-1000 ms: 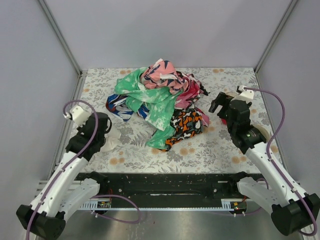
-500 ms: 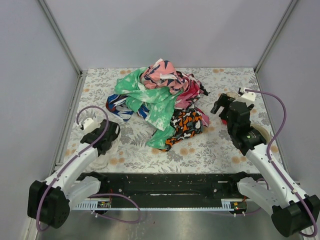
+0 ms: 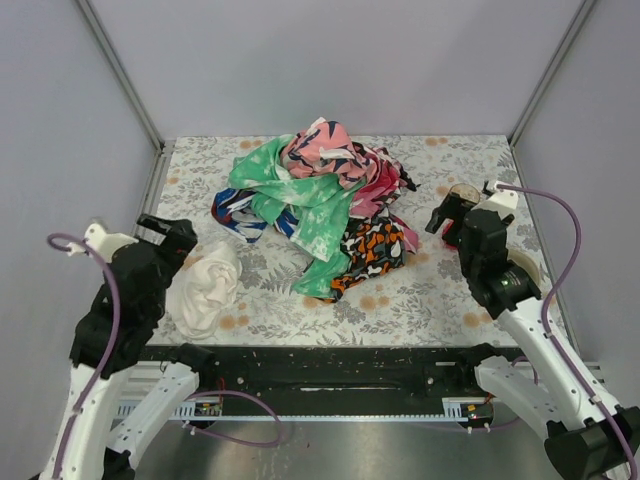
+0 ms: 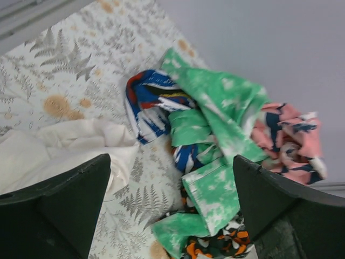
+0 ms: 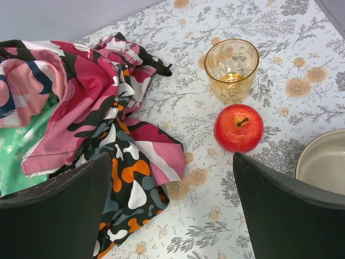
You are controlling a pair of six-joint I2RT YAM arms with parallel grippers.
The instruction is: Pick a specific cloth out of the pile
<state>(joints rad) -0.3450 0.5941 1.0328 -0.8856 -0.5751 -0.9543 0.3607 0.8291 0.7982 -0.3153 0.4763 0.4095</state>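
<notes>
1. The cloth (image 3: 205,290) lies on the tabletop (image 3: 420,300) just beside the pile (image 3: 320,210), so the pick-out looks finished.
2. The left end effector (image 3: 165,232) and right end effector (image 3: 447,212) both gape, empty. Next, probably, they only need to retreat.
3. Only the right wrist view clearly shows the apple (image 5: 239,128) and glass (image 5: 232,69).

The place is a robotics lab test cell. Plain grey panel walls (image 3: 330,60) and aluminium posts (image 3: 120,70) box in a table under a floral printed cover (image 3: 420,300). A left arm (image 3: 120,310) and a right arm (image 3: 520,310), trailing purple cables (image 3: 565,230), are bolted to a black rail (image 3: 330,365). Household items stand nearby: an apple (image 5: 238,128), an amber glass (image 5: 232,69) and a bowl (image 5: 323,162).
</notes>
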